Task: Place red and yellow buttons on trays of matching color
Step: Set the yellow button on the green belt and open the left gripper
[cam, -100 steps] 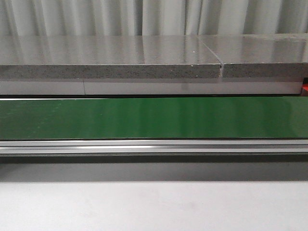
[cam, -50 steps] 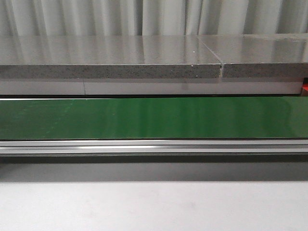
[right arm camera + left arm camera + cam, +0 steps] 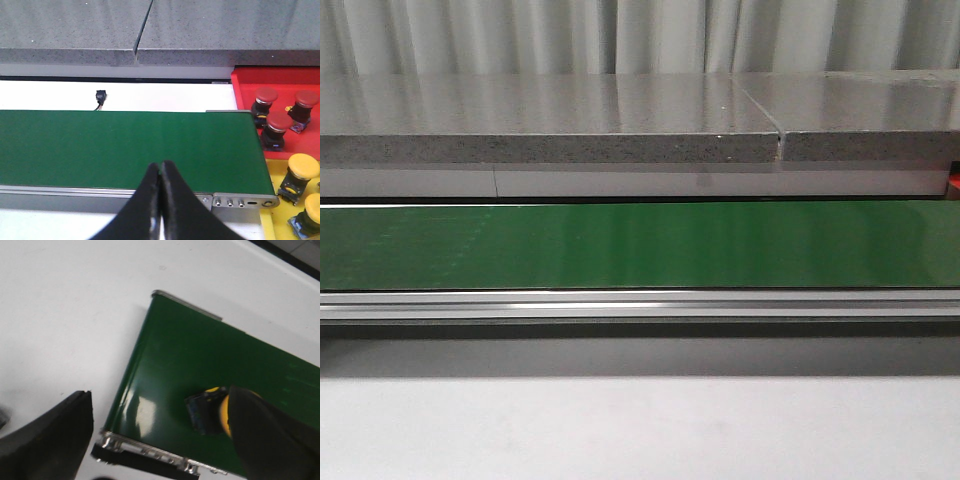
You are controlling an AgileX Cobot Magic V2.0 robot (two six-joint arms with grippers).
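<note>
In the left wrist view a yellow button (image 3: 210, 410) with a dark base lies on the green belt (image 3: 200, 355) near its end. My left gripper (image 3: 160, 400) is open wide above that end; the button sits just inside one finger (image 3: 270, 435), which hides part of it. My right gripper (image 3: 160, 167) is shut and empty over the near rail of the belt (image 3: 125, 145). Beside the belt's end, the red tray (image 3: 280, 80) holds three red buttons (image 3: 277, 127) and the yellow tray (image 3: 272, 172) holds two yellow buttons (image 3: 302, 170). Neither gripper shows in the front view.
The front view shows the green belt (image 3: 640, 245) with its metal rail (image 3: 640, 305), a grey stone shelf (image 3: 550, 120) behind it and a white table (image 3: 640, 430) in front. A small black connector (image 3: 101, 96) lies on the white strip behind the belt.
</note>
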